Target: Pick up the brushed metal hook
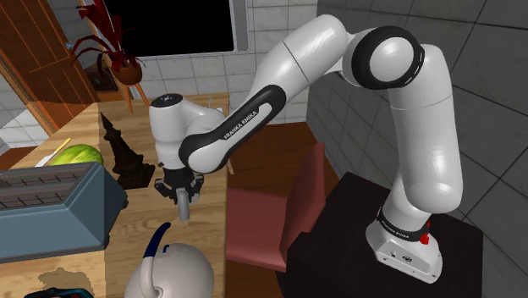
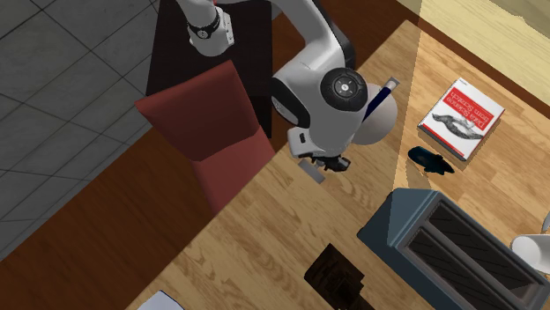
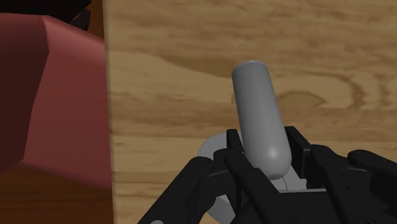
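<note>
The end effector was clamped on the grey hook near one end, so its shank projected freely over the wooden bench.

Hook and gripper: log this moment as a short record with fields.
gripper: black, pointing down over the table, fingers closed on the hook
hook: plain grey, with a rounded peg sticking out from between the fingers
hook contact with table: cannot tell
table: light wood; the gripper is near its edge
chair: red, just past that table edge
toaster: blue-grey, on the table, apart from the gripper
</note>
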`<state>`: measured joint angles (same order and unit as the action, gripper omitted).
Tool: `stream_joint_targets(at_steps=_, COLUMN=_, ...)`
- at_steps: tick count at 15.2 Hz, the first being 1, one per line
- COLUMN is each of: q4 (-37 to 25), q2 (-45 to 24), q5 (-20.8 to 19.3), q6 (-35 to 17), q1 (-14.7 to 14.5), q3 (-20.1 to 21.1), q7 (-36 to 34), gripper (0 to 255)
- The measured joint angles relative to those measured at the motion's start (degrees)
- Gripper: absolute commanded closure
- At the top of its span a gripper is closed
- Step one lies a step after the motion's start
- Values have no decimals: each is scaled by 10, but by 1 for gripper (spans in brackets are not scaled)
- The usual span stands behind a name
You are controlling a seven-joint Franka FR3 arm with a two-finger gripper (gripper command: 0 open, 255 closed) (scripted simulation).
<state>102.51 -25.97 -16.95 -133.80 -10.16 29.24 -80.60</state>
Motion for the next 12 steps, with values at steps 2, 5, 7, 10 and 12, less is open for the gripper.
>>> stream_joint_targets(at_steps=2, q4=-5, q2=8, q5=6, q6=12, q1=2, q3=4, q7=3, gripper=255)
stream_joint_targets(at_steps=5, q4=-13, q2=20, q5=15, q6=31, q1=5, q3=9, q7=9, gripper=255)
stream_joint_targets(at_steps=7, q4=-18, q2=26, q5=19, q6=42, q1=7, q3=11, q7=13, gripper=255)
stream_joint_targets(at_steps=10, q4=-31, q2=33, q5=25, q6=60, q1=7, q3=15, q7=15, gripper=255)
stream_joint_targets(at_steps=12, q4=-38, q2=38, q5=29, q6=71, q1=10, q3=16, q7=20, gripper=255)
